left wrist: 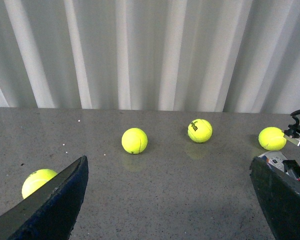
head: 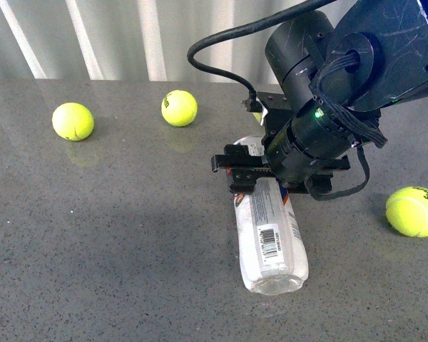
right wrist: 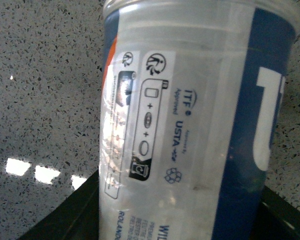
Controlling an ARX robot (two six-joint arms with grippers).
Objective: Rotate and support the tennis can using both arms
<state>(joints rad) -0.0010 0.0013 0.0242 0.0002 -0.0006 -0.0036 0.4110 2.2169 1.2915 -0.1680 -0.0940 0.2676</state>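
The tennis can (head: 269, 239) lies on its side on the grey table, a clear tube with a barcode label, its near end toward me. My right gripper (head: 251, 169) is shut on the can's far part. The right wrist view is filled by the can (right wrist: 190, 125), with its navy-and-white label, between the black fingers (right wrist: 65, 220). My left gripper (left wrist: 172, 200) is open and empty; its two black fingers (left wrist: 55, 205) stand wide apart over bare table. The can's end (left wrist: 273, 159) shows at the edge of the left wrist view. The left arm is out of the front view.
Yellow-green tennis balls lie on the table: two at the back left (head: 73, 121) (head: 179, 107) and one at the right (head: 414, 211). The left wrist view shows several balls (left wrist: 134, 140) (left wrist: 200, 130) (left wrist: 272, 138) (left wrist: 37, 181). A white corrugated wall (head: 128, 35) stands behind the table.
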